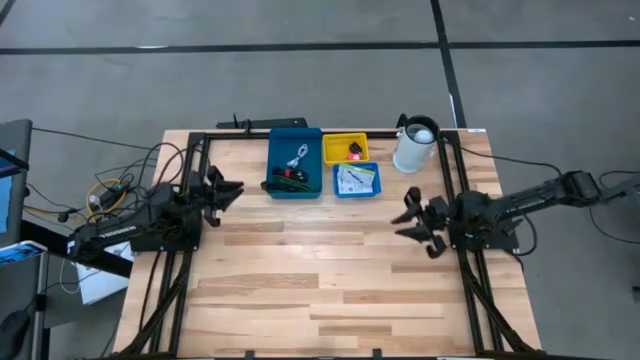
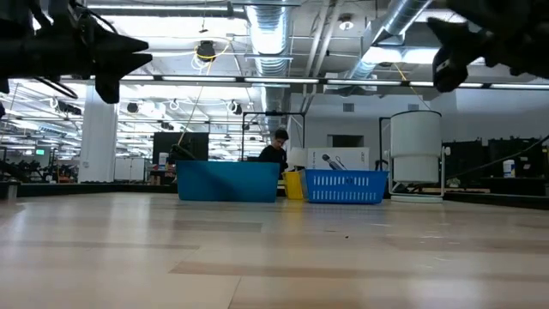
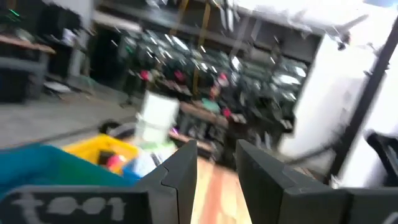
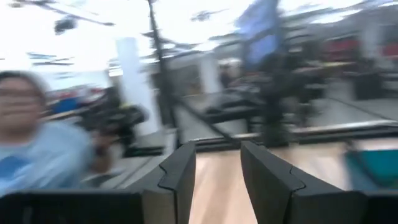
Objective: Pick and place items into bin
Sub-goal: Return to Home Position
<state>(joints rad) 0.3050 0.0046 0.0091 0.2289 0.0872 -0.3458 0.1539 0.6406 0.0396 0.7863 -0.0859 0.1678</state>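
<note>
From above, thin coiled cables (image 1: pixel 292 176) are lying inside the dark blue plastic bin (image 1: pixel 295 131) at the wooden bench's (image 1: pixel 320 290) far edge. The left gripper (image 1: pixel 234 193) and right gripper (image 1: pixel 402 216) are hovering spread at either side. Both wrist views are showing parted fingers (image 3: pixel 180 177).

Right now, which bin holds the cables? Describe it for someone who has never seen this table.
At the far edge of the wooden table, left of the white jug, sit three containers. The dark blue bin is the leftmost and largest, with cables inside; its neighbours are a yellow tray and a paler blue slotted basket.
</note>
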